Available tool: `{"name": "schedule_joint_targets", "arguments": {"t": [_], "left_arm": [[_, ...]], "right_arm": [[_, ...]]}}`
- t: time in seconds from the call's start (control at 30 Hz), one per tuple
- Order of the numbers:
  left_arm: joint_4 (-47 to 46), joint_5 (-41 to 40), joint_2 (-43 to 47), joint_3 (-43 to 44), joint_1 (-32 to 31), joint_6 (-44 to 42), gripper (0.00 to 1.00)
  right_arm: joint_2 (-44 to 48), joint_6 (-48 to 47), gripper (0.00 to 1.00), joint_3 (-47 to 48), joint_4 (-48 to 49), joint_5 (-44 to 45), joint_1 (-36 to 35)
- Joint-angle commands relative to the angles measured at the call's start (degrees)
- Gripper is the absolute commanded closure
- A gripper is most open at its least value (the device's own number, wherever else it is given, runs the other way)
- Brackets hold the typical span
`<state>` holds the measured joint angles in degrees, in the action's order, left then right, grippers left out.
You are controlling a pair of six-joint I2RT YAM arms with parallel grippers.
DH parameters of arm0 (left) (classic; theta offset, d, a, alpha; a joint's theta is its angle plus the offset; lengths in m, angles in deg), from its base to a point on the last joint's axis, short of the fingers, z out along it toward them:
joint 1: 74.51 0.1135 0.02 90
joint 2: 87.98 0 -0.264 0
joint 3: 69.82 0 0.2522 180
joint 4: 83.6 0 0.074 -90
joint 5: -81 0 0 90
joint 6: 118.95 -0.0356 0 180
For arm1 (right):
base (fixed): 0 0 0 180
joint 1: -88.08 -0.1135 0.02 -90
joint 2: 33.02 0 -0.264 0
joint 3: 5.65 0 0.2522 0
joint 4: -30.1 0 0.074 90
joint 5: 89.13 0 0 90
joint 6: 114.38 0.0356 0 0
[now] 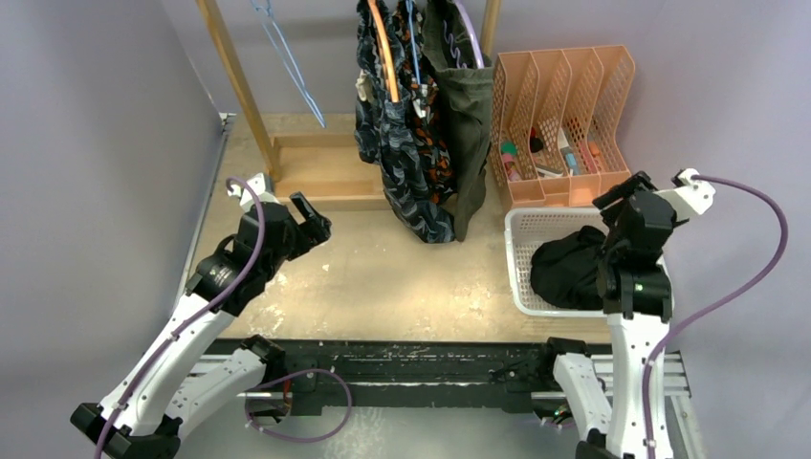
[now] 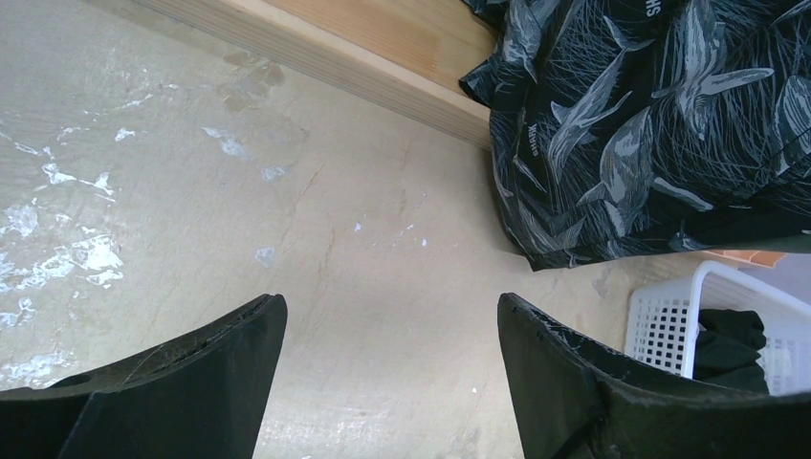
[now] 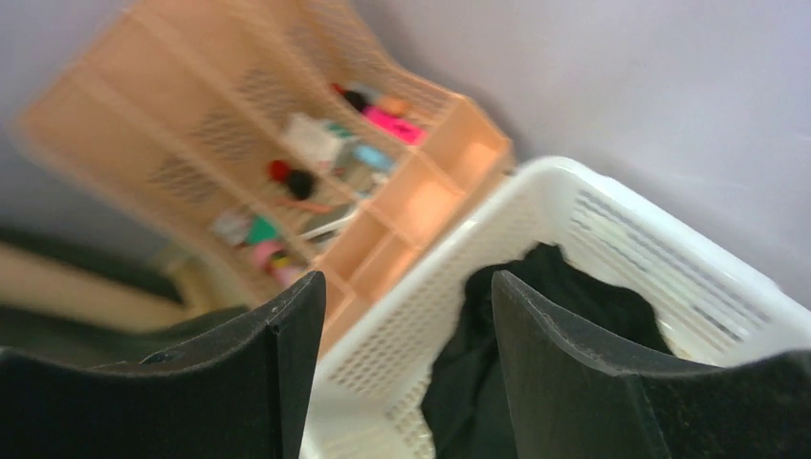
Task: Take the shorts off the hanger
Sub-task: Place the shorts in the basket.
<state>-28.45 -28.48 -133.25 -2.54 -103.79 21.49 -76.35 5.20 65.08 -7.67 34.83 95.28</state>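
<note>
Shorts, four pairs counted.
- Three pairs are hung close together from the wooden rack (image 1: 239, 91) at the far side of the bench (image 1: 383, 277): one dark pair with a pale wavy print (image 1: 402, 167), one orange-black-white blotched pair (image 1: 437, 153) just behind it, and one olive green pair (image 1: 469, 115) on the right. Their hems are seen reaching down close to the bench.
- One plain black pair (image 1: 566, 270) is found crumpled inside the white basket (image 1: 519, 258), off the rack.

One blue wire hanger (image 1: 287, 62) is hung apart from them, to their left. An orange hanger (image 1: 385, 57) is seen among the hung pairs.

One peach file organiser (image 1: 564, 91), with four slots, is set just behind the basket. Small items are kept in it, but they are too small to name.

Claws, two counted.
- The left claw (image 2: 392, 311) is spread, with nothing gripped, and is held well above bare bench near the printed pair.
- The right claw (image 3: 406, 287) is spread, with nothing pinched, and is held over the basket, the black pair showing through its gap.
</note>
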Motion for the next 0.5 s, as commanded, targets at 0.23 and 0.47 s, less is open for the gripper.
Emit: {"name": "schedule_joint_targets", "arguments": {"t": [0.23, 0.47], "left_arm": [[-2.0, 0.3, 2.1, -1.6, 0.2, 0.8, 0.19], [-3.1, -2.1, 7.5, -2.5, 0.2, 2.7, 0.16]], "right_arm": [[6.3, -4.0, 0.37, -2.8, 11.8, -60.5, 0.0], [4.3, -6.0, 0.4, -0.5, 15.2, -79.0, -0.3]]}}
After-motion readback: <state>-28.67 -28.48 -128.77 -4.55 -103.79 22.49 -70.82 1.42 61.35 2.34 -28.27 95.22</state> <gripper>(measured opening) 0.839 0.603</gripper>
